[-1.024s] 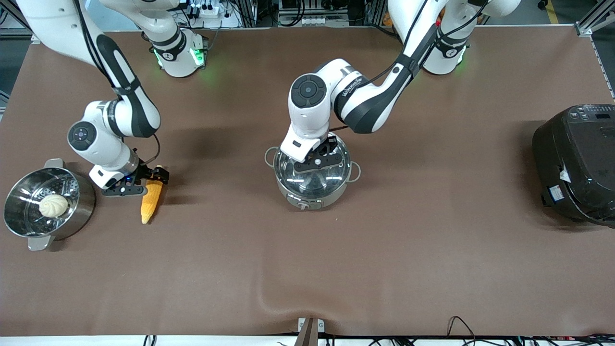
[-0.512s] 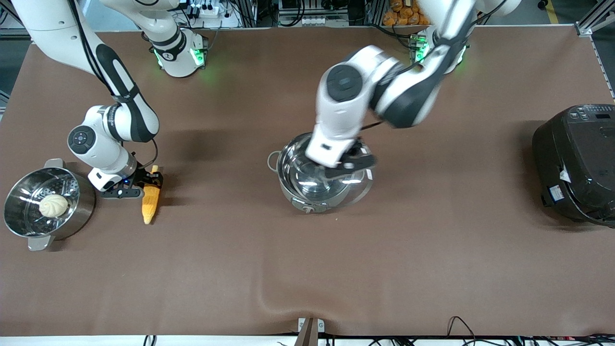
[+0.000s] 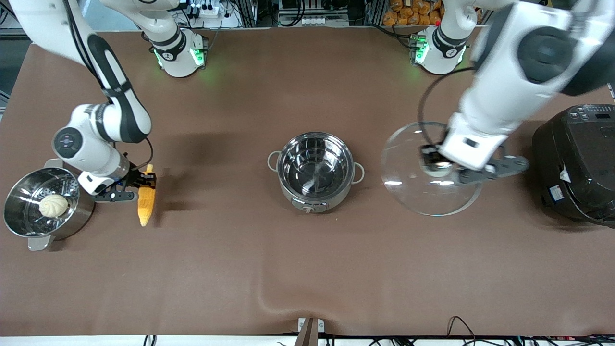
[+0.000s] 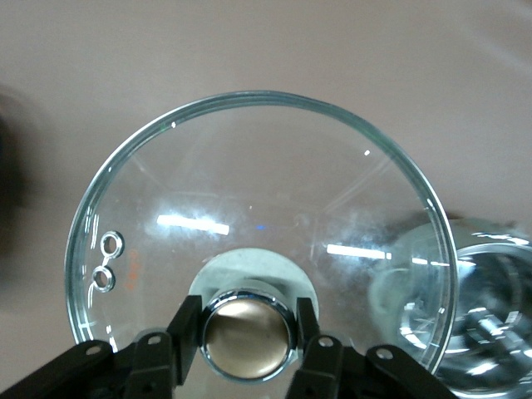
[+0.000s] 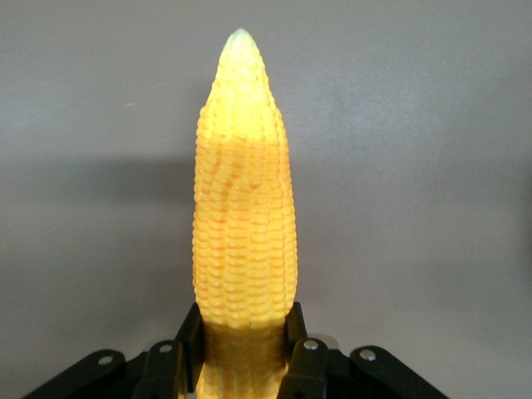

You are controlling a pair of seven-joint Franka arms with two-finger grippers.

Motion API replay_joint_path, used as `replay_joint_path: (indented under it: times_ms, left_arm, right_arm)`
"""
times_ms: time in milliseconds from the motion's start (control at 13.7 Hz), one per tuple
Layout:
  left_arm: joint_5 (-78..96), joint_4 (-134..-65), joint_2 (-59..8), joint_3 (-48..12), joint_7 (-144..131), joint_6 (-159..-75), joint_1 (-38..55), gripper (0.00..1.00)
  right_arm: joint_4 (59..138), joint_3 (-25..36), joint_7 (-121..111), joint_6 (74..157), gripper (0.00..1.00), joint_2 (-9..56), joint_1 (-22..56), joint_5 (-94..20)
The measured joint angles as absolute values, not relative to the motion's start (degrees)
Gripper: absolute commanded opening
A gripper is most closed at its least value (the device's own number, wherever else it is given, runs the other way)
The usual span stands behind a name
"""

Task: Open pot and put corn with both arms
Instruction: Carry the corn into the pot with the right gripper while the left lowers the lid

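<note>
The brown table [image 3: 307, 269] fills nearly the whole front view. At its right edge sits a big black rice cooker [image 3: 576, 163]. Just beside it, in the right-centre of the frame, the left arm [image 3: 523, 81] comes down from the upper right and holds the clear glass lid [image 3: 423, 187] up over bare table between the rice cooker and the pot. The left pincer [image 3: 435, 168] is closed narrowly on the lid's shiny round knob [image 4: 247, 334], one finger on each side of it in the left wrist view.

The pot [image 3: 314, 170] stands at the centre of the frame, uncovered, its steel inside showing and its knob facing the lower edge.

At the left of the frame the right arm [image 3: 103, 120] reaches down from the upper left. The right pincer [image 3: 139, 185] grips the corn [image 3: 145, 204] by its thick end, the tapered tip pointing toward the bottom of the frame; whether the corn touches the table cannot be told.

At the far left edge is a steel steamer pot [image 3: 29, 226], just beside the right pincer, with a round white bun [image 3: 53, 205] lying in it.
</note>
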State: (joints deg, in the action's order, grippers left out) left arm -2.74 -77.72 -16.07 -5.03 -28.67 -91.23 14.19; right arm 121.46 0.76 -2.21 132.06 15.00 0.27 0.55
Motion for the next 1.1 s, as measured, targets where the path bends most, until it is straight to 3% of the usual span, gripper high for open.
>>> replay_joint_path:
  times_ms: [220,439,732,1098]
  left_arm:
    - [-2.7,-81.1,-16.0,-5.1,-18.4,-91.1,7.1,0.00]
    - [-2.7,-85.5,-15.9,-5.1,-10.7,-94.8,1.7,0.00]
    - [-2.7,-93.5,-15.8,-5.1,-6.0,-103.7,-1.3,0.00]
    - [-2.7,-109.7,-14.4,-5.1,0.4,-122.0,-5.6,0.00]
  right_arm:
    - [109.8,-0.2,3.8,115.5,0.00,11.4,5.8,-3.3]
    - [99.3,-0.8,17.4,107.5,0.00,11.7,15.6,-4.0]
    - [93.8,-1.1,39.1,108.7,0.00,16.6,32.0,-4.0]
    - [86.1,-1.0,59.7,118.7,0.00,29.0,47.3,0.5]
